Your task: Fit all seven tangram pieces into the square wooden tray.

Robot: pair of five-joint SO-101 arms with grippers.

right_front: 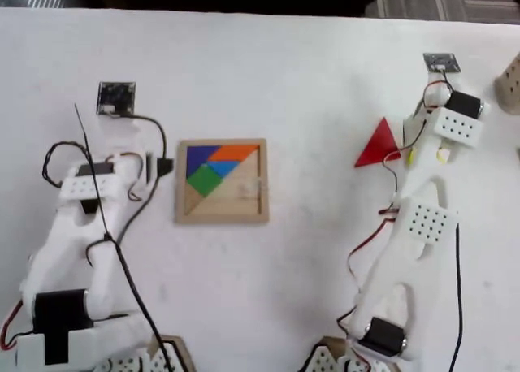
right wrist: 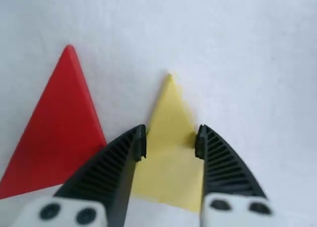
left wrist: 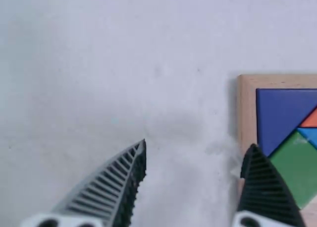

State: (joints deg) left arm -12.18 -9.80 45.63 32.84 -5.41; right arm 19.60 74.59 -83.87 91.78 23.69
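The left gripper [left wrist: 198,147] is standing with its jaws spread wide at 9 o'clock of the square wooden tray [right_front: 221,216], and one fingertip is showing just over the tray's rim. The tray is lying in the middle of the white table [right_front: 268,71]; a green piece [right_front: 205,179], a blue piece [right_front: 199,159], a light blue piece [right_front: 223,167] and an orange piece [right_front: 236,152] are filling its part toward 11 o'clock, the rest showing bare wood. Well apart at 3 o'clock of the tray, the right gripper [right wrist: 171,135] is pinching a yellow triangle [right wrist: 171,113] between its jaws, and a red triangle [right_front: 379,144] is lying flat just beside it at 9 o'clock.
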